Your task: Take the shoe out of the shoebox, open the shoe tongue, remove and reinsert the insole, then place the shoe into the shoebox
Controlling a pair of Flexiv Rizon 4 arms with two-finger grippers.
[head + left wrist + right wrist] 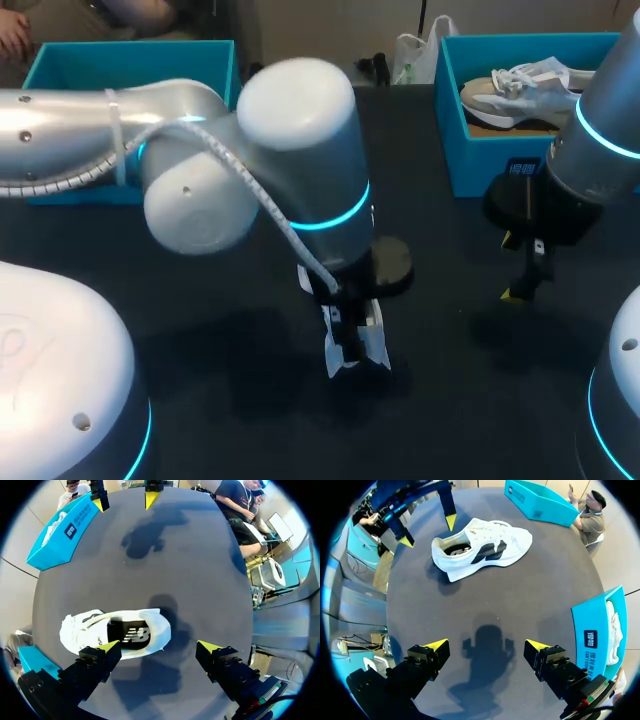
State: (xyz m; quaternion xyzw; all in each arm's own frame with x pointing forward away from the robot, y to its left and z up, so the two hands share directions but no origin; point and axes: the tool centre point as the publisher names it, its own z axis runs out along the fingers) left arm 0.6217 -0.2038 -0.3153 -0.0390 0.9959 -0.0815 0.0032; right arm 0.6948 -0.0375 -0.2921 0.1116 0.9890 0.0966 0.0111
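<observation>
The left tool (159,646), fingers apart, hangs over the white fabric sneaker with a black side logo (115,632) resting on the dark surface (200,570). I judge it best to descend at the tongue (470,536) and pinch that alone. Beyond, the right tool (487,644) hovers spread and empty near the turquoise cardboard shoebox (480,165).

White low-top sneaker (115,632) lies on the dark tabletop (200,570) under the left gripper (159,646); teal cardboard shoebox (455,140) sits back-right, probably holding a second sneaker (520,95).

The left arm (300,150) reaches over the black table (450,400); its left gripper (352,335) hangs above a mostly hidden white shoe (378,348). The right gripper (515,275) hangs beside a teal shoebox (500,160) holding a sneaker (520,90).
</observation>
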